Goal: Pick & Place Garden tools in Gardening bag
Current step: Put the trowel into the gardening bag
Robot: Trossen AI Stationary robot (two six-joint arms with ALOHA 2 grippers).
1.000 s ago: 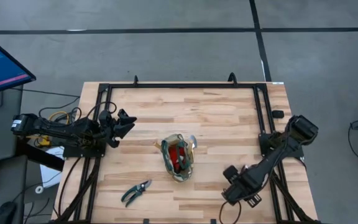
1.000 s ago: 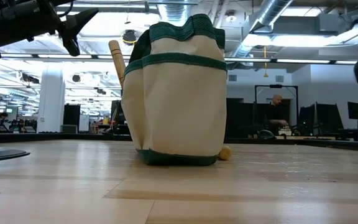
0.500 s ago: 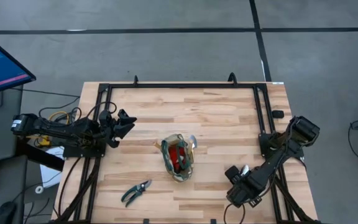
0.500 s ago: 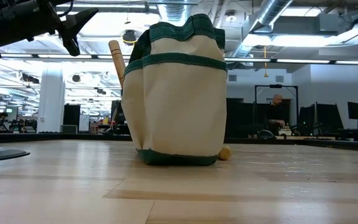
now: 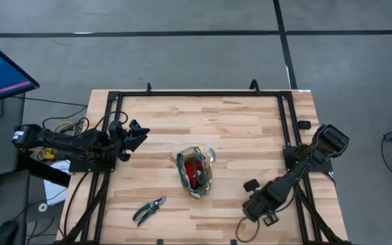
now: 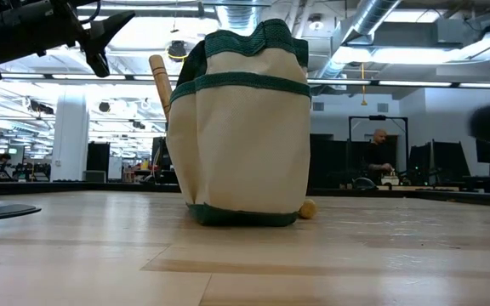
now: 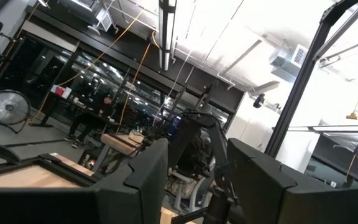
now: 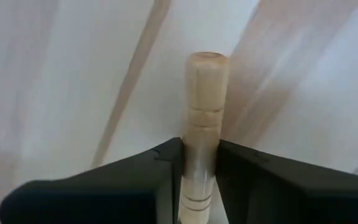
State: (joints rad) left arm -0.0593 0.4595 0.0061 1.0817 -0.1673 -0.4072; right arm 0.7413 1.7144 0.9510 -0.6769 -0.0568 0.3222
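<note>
The gardening bag (image 5: 196, 173), olive and tan with green edging, stands upright mid-table with a red item (image 5: 195, 169) inside. In the low view a wooden handle (image 6: 159, 83) sticks up at the side of the bag (image 6: 243, 127). A silver-headed tool (image 5: 211, 156) lies against the bag's far right side. Dark-handled pruning shears (image 5: 149, 209) lie flat near the front edge. My right gripper (image 5: 252, 194) is at the front right, shut on a light wooden tool handle (image 8: 205, 106). My left gripper (image 5: 140, 133) hangs open at the far left. My right gripper pinches the wooden handle between its two fingers (image 8: 166, 165), on the handle's two sides (image 8: 201, 155), a short way back from its rounded free end (image 8: 207, 61). The fingers come from above and lie across the handle. The tool's head is hidden under the gripper.
A black metal frame (image 5: 203, 94) runs round the table's far and side edges. A small dark object (image 5: 304, 124) sits at the far right. Bare wood lies between the bag and my right gripper. A person (image 6: 379, 157) sits in the room behind.
My right gripper has drifted a little toward the table's right edge and then come back toward the left. A silver tool head that showed beside it half a second ago is now covered by it.
</note>
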